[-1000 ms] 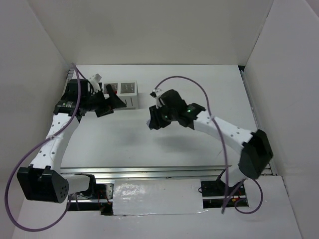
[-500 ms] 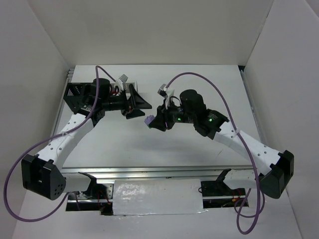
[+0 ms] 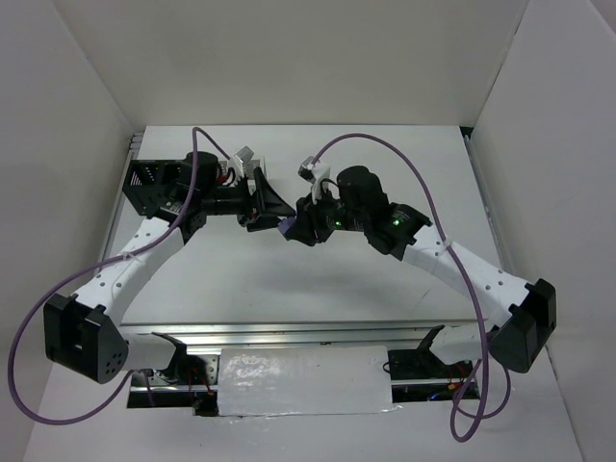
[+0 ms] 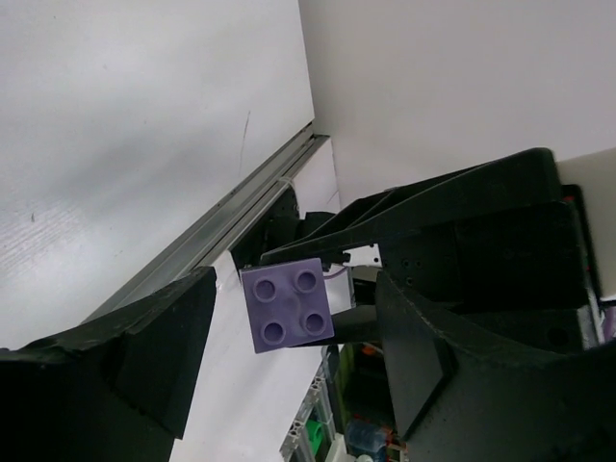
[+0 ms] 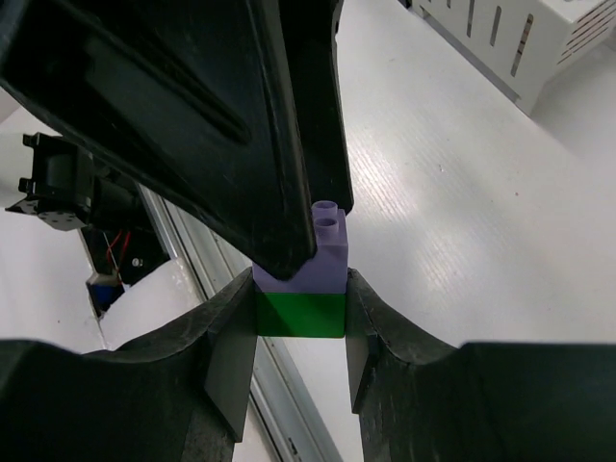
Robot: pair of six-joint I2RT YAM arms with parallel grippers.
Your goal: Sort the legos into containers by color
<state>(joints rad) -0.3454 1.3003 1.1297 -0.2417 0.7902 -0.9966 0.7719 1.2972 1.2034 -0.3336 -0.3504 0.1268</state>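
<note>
Aloft, right gripper (image 5: 299, 316) pinching green-lavender brick stack (image 5: 318, 268); left gripper (image 4: 295, 318) wide

stacked legos (image 5: 300, 279) in right end effector (image 5: 300, 313), left end effector (image 4: 292, 327) opposite

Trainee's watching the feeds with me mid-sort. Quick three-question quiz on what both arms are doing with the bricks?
1. True or false: the right end effector clamps a green brick with a lavender brick stacked on it.
2. In the left wrist view, how many studs show on the lavender brick? A two, B four, C six.
3. Fill in: the jaws of the left end effector stand ____ on either side of the lavender brick.
Key: 1 true; 2 B; 3 open.
</note>
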